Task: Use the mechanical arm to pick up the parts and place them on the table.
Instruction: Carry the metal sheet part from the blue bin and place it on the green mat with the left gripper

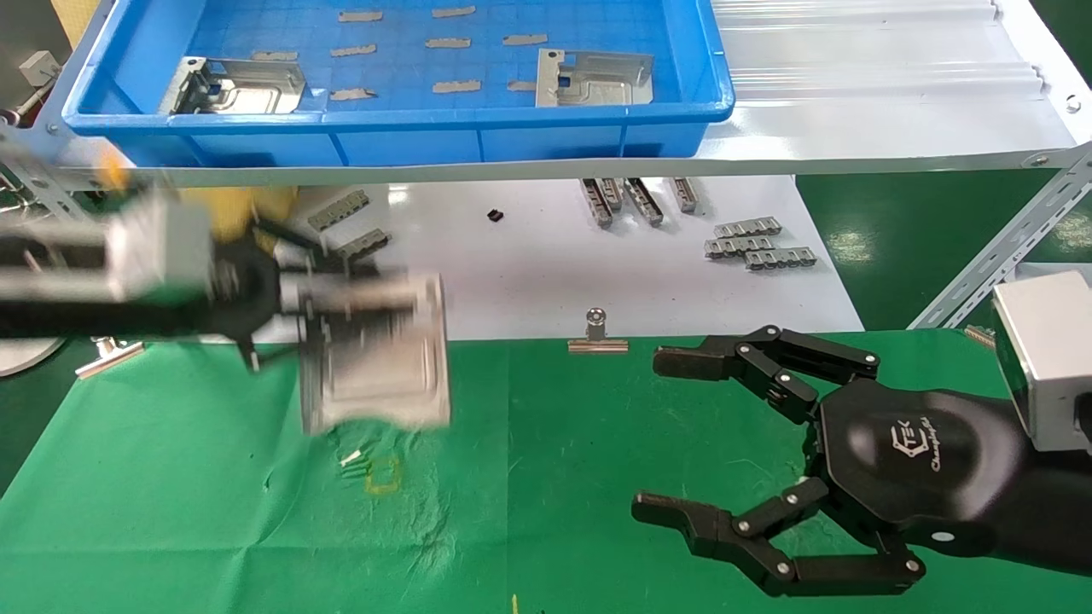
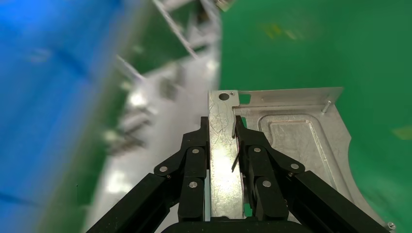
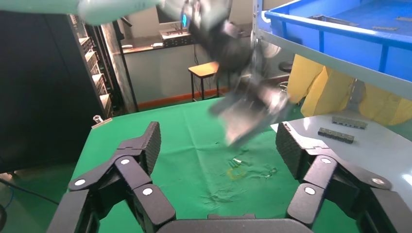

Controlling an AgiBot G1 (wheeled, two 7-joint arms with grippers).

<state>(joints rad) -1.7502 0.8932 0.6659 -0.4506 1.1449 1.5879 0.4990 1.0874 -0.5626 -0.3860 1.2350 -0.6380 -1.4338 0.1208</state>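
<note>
- At frame left, the left gripper [image 2: 222, 133] pinches a bent edge strip of a shiny stamped silver part [image 2: 291, 141] between black linked fingers [image 2: 194, 160], above the creased green table [image 1: 554, 477].
- Lower right, the right gripper [image 1: 657, 435] hangs over the cloth, fingers spread wide, holding nothing.
- Along the top, a blue tray [image 1: 426, 119] holds two more embossed parts [image 1: 597, 78], at its left end and right side.

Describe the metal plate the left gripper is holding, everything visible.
The plate is shiny silver stamped sheet metal, roughly rectangular, with one curved cut-out in the middle of an edge, an embossed groove, a bent edge strip with a round hole, and a small stud. The left gripper pinches that strip between its black fingers. It hangs in the air above the green table, touching only the fingers.
</note>
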